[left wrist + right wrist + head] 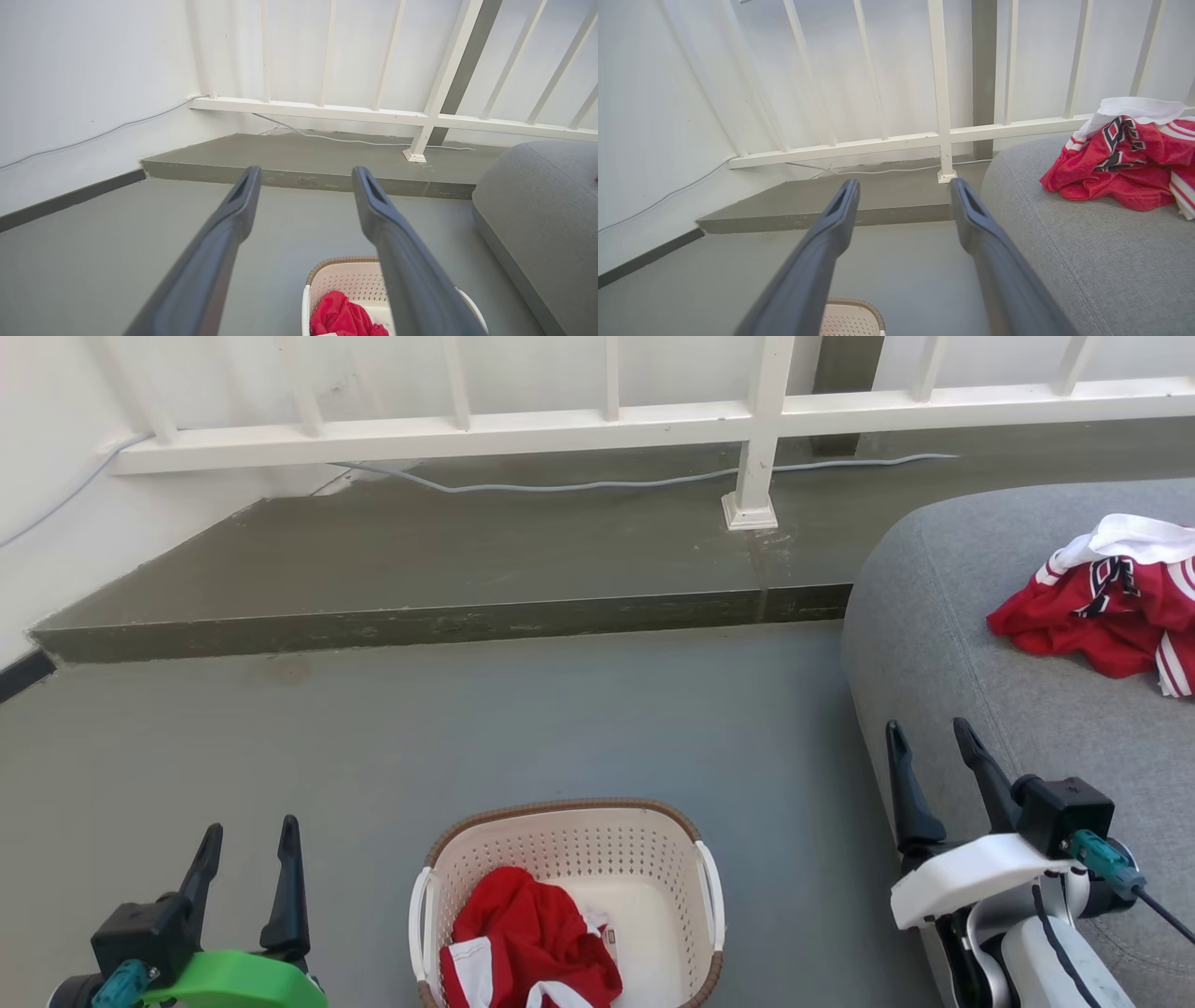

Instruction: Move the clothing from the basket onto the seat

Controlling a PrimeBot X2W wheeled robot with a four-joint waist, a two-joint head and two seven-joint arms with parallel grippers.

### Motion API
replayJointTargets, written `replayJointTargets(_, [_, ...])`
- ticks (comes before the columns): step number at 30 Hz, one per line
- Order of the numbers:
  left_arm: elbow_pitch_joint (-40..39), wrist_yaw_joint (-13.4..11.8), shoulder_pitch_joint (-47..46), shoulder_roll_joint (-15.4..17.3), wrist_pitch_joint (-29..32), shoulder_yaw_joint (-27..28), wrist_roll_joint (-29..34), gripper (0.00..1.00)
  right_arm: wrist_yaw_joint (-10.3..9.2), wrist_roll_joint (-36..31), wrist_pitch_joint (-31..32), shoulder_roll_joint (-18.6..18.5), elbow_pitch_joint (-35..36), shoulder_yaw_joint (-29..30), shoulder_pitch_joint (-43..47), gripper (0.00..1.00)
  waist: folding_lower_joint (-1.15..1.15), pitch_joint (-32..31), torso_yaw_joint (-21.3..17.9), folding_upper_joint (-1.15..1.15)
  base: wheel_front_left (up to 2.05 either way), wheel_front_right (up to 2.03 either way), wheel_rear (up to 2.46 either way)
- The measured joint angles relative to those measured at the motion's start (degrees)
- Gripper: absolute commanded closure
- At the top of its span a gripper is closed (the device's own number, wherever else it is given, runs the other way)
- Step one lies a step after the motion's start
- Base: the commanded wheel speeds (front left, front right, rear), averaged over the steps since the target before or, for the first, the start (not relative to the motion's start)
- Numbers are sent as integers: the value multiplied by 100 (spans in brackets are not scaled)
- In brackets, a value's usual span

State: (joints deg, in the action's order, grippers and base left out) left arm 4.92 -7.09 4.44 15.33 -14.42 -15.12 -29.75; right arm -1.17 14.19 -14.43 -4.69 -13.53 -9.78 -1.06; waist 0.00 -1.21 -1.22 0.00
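**One garment left in the basket, both end effectors idle**

The left end effector [252, 828] and the right end effector [929, 728] both stand spread wide, holding nothing. A crumpled red garment [527, 924] lies in the cream basket [569, 845] on the floor [467, 728]. A lettered red jersey [1102, 607] already rests on the grey seat [971, 644]. The fingers may snag the perforated basket wall and lift the light basket along with the cloth. They may also pinch only a thin fold, which could slip and drop the fabric to the floor short of the seat.

Basket [560, 805] near end cropped at btm; clothing [1102, 607] on seat [943, 653] cut off right.
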Motion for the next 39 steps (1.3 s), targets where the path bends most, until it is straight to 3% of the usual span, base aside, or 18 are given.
replayJointTargets(24, [-232, 0, 194, -45, 1, 57, 188, 0, -98, 0, 41, 1, 416, -3, 184, 0, 0, 84, 35, 0, 0, 0, 0])
replayJointTargets(39, [-472, 1, -157, 1, 268, -75, 337, 0, -155, -11, 97, -91, 834, 120, -188, 0, 1, 788, -15, 0, 0, 0, 0])
